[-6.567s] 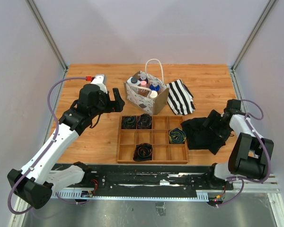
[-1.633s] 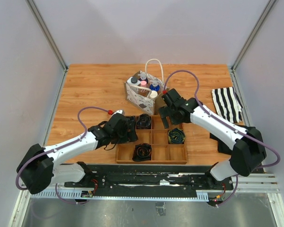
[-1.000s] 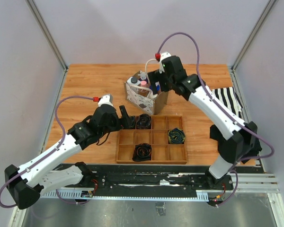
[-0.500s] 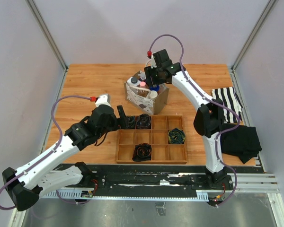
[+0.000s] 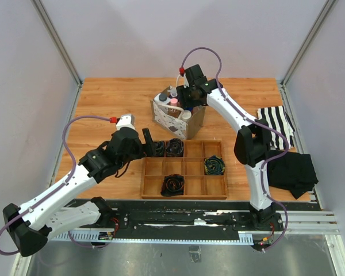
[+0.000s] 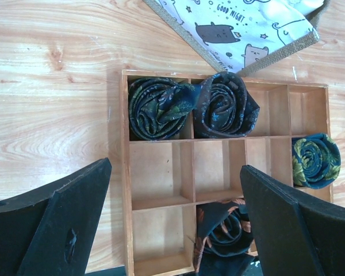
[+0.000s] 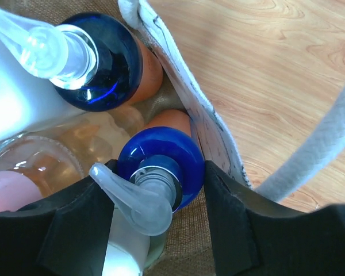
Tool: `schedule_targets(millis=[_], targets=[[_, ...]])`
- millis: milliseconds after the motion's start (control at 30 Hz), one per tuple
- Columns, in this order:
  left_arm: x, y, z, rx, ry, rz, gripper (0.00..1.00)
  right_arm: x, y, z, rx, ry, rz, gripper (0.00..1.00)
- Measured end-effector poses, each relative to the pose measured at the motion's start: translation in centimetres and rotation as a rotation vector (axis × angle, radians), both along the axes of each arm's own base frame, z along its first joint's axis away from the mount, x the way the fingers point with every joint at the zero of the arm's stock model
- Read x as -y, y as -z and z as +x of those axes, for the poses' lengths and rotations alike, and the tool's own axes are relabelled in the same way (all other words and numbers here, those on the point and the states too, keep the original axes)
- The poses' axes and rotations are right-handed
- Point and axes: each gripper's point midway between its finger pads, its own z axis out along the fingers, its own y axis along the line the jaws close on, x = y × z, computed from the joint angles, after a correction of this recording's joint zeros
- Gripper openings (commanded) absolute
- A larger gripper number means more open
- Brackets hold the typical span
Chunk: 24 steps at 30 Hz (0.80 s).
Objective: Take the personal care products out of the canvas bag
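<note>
counter (image 5: 115, 103): wooden top; it carries everything listed below.
divided tray (image 5: 186, 197): wooden, near-centre of the counter, just in front of the bag. Most compartments are bare.
black cloth (image 5: 290, 172): crumpled heap at the right edge, near side.
striped cloth (image 5: 276, 123): black and white, at the right edge, just beyond the black cloth.
canvas bag (image 5: 171, 119): upright at centre-far, touching or nearly touching the far rim of the tray. Off-white printed front, brown side, mouth open with bottles standing inside.
rope handle (image 7: 310, 155): white, arcs over the bare counter outside the bag wall.
right hand (image 7: 161, 190): reaching down into the bag mouth. Narrowed, with one finger against each side of a blue cap.
left hand (image 6: 174, 167): fingers spread wide with nothing between them. Hovers over the left part of the tray, apart from it.
gripped orange bottle (image 7: 161, 167): inside the bag, against its cloth wall. Blue cap with a frosted pump head, caught between the right fingers.
second orange bottle (image 7: 103, 63): inside the bag, just beside the first. Blue cap, clear pump.
pinkish bottle (image 7: 40, 161): clear, inside the bag, next to both orange ones.
white bottle (image 7: 17, 98): inside the bag, at the edge of the wrist view.
dark rolls (image 6: 158, 106): two side by side in the tray's far-left compartments, one at right-middle, one near-centre.
</note>
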Motion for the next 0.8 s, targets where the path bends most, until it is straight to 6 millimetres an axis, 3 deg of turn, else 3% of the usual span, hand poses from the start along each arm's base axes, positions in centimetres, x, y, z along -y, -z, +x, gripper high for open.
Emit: schedule_targets(millis=[100,233,533,633,800], targets=[[0.1,0.4,0.1,-0.007,0.004,0.013,1.0,0.0,0.0,0.2,-0.005,0.0,-0.01,0.17],[0.3,0.7,0.4,-0.016,0.008,0.034,1.0,-0.1,-0.2,0.4,-0.017,0.0,-0.015,0.04],[0.3,-0.9,1.0,0.023,0.002,0.033,1.0,0.2,-1.2,0.1,-0.015,-0.009,-0.031,0.02],[0.2,-0.9,1.1,0.025,0.0,0.038,1.0,0.5,-3.1,0.2,0.015,-0.009,-0.033,0.03],[0.1,-0.9,1.1,0.028,-0.006,0.043,1.0,0.5,-9.6,1.2,0.146,0.005,0.013,0.03]])
